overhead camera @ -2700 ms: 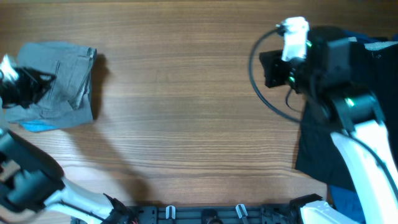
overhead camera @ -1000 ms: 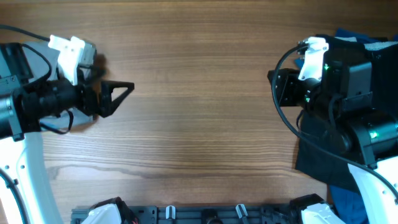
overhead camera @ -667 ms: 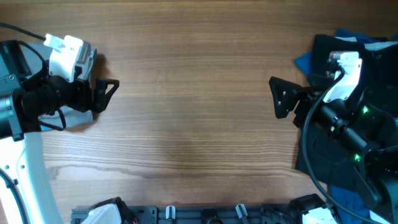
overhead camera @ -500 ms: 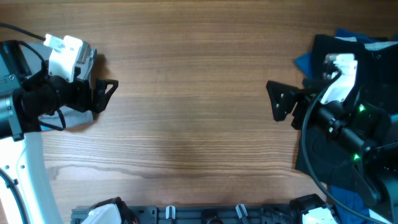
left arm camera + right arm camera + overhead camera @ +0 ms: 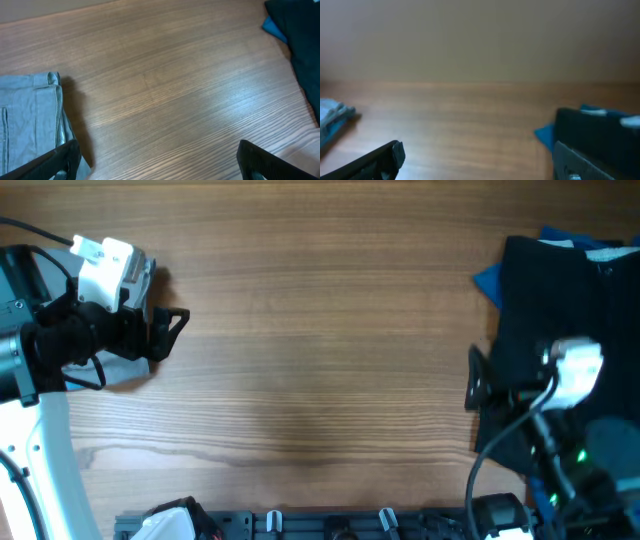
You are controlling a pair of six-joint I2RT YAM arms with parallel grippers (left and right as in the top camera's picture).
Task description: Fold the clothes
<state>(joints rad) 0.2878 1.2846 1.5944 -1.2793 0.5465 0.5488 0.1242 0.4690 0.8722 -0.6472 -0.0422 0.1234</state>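
Two grippers, both with jaws spread wide and holding nothing; the grey shorts [image 5: 27, 120] lie folded flat on the wooden worktop [image 5: 320, 300], largely hidden under the left arm in the overhead view; the left gripper [image 5: 172, 330] pokes out just past the shorts' edge; the right gripper [image 5: 478, 380] sits well apart from the shorts, at the rim of a black garment [image 5: 560, 290] with a blue piece [image 5: 487, 278] peeking from beneath.
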